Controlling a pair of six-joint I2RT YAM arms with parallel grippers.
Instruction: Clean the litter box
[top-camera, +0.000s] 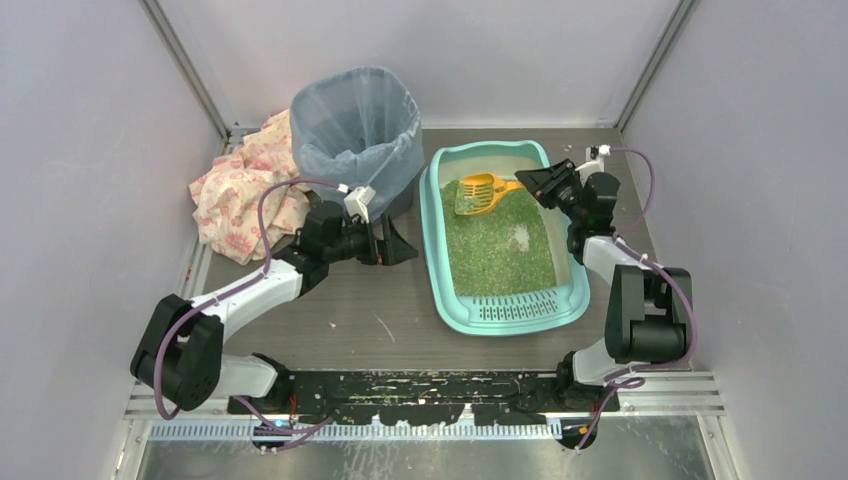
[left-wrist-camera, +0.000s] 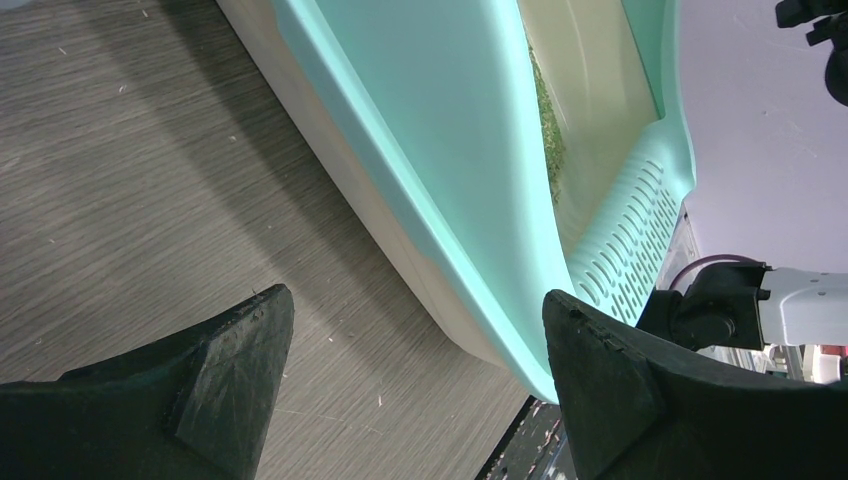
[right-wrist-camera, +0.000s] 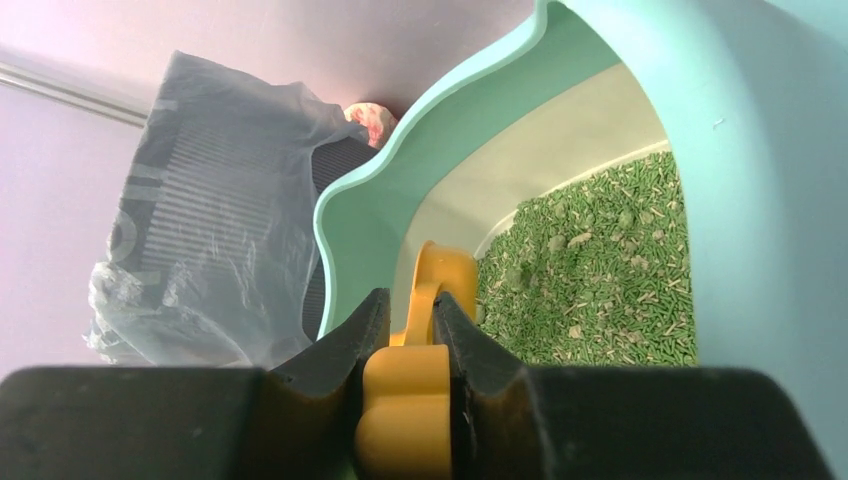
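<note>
The teal litter box (top-camera: 437, 270) lies right of centre, holding green litter (top-camera: 497, 245) and a whitish clump (top-camera: 520, 237). Its slotted step (top-camera: 516, 308) faces the arms. An orange slotted scoop (top-camera: 478, 194) hangs over the far end of the litter. My right gripper (top-camera: 543, 184) is shut on the scoop's handle (right-wrist-camera: 408, 400), and the litter box's rim (right-wrist-camera: 350, 215) curves ahead of it. My left gripper (top-camera: 400, 242) stands open just left of the box, above the table. In the left wrist view the box's outer wall (left-wrist-camera: 440, 170) runs between the spread fingers (left-wrist-camera: 245, 355).
A blue-grey bin (top-camera: 357, 130) lined with a bag stands at the back, left of the box. A flowered cloth (top-camera: 240, 190) lies crumpled beside it. White walls close the table on three sides. Litter crumbs dot the dark rail (top-camera: 420, 385) at the near edge.
</note>
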